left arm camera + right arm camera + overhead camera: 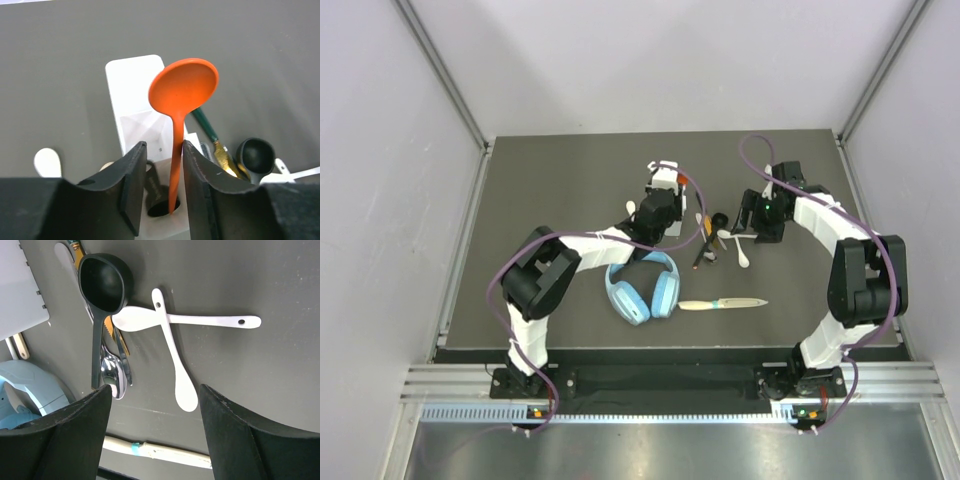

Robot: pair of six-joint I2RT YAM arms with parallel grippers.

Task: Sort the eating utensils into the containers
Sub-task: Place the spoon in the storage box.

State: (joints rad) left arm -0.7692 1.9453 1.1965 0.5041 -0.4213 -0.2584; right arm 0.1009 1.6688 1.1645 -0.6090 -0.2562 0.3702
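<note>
Mid-desk, toward the far edge: white divided caddy (132, 95), its long side running away from the left wrist camera.
Orange spoon (182, 87): upright in a round hole at the caddy's nearest end, bowl up. A dark handle sits just beside it; kind not clear.
Left fingers (665, 195): over the caddy, parted a little on either side of the orange spoon's handle. The handle lies against one finger and a gap shows at the other, so no pinch.
Right fingers (758, 232): spread wide, holding nothing, hovering above the loose pile.
Loose pile, just right of the caddy: two white spoons (175, 355) crossed, one's handle end over the other near its bowl. Black scoop spoon (102, 282) touches one white bowl. Metal spoon (112, 377) lies beside the scoop's handle, and a green-handled knife (207, 127) with a gold serrated blade lies alongside.
Left of the caddy: lone white spoon (631, 207), flat on the desk (550, 200).
Toward the near edge: light-blue headphones (642, 285) at centre. Pale knife (722, 303) with a teal band lies just to their right, parallel to that edge.
</note>
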